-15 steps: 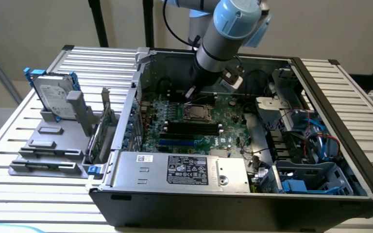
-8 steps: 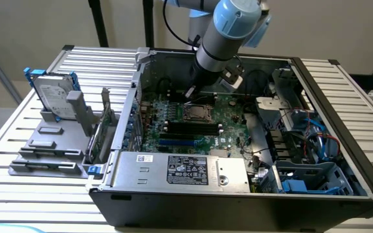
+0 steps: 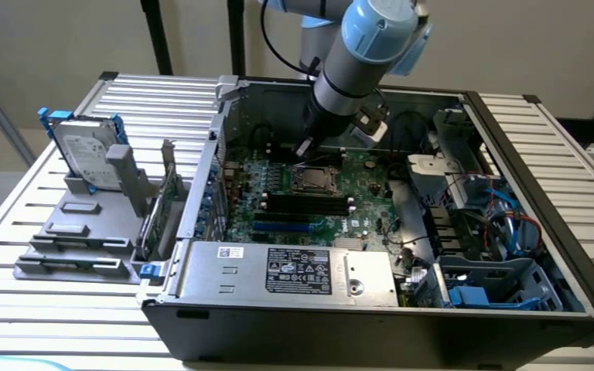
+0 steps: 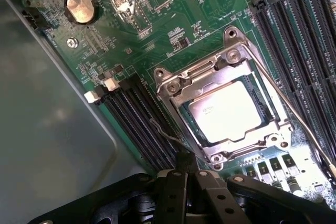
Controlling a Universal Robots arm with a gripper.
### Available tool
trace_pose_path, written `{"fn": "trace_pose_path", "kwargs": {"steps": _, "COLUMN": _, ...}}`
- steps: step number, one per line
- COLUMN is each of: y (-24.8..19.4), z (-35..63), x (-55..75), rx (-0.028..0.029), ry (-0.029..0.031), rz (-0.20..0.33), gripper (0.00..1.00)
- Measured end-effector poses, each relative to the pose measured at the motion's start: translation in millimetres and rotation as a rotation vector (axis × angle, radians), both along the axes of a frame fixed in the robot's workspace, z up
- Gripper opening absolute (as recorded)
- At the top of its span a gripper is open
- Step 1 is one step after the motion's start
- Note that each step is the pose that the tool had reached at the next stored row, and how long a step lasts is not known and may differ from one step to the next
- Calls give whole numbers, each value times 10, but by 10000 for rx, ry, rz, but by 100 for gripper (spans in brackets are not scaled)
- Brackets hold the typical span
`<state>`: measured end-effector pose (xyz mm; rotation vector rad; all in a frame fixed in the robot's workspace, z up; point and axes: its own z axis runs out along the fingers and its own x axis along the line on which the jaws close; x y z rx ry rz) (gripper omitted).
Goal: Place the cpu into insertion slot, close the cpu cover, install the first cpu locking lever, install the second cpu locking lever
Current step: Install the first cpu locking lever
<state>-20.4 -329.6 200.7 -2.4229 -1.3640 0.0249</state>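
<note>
My gripper (image 3: 302, 148) hangs inside the open computer case (image 3: 544, 193), in the upper middle of the exterior view. It is just above the insertion slot (image 3: 312, 179) on the green circuit board (image 3: 370, 185). In the wrist view my two black fingers (image 4: 173, 192) look drawn together, tip against tip.

The cpu (image 4: 231, 111) lies flat in the slot with its silvery face up. The cpu cover (image 4: 197, 74) is down over it: the grey frame lies around the chip's edges and the face shows through the window.

A thin wire lever (image 4: 164, 134) curls along the side of the socket nearest my fingers, and its end reaches my fingertips. I cannot tell whether it is pinched between them. A straight lever rod (image 4: 294, 119) runs along the opposite side of the socket, slanting past the cover's edge.

Black memory slots (image 4: 134, 121) lie just beside the socket, and a round coin battery (image 4: 80, 7) sits farther off on the board.

At the exterior view's left a hard drive (image 3: 80, 151) stands in a grey holder on the slatted table (image 3: 29, 309). The power supply box (image 3: 287, 269) sits in the lower middle of the frame.
</note>
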Motion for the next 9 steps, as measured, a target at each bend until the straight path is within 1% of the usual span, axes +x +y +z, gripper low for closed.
{"fn": "trace_pose_path", "kwargs": {"steps": 9, "y": 0, "z": -37, "x": 69, "rx": 0, "ry": -1, "rz": 182, "gripper": 11}}
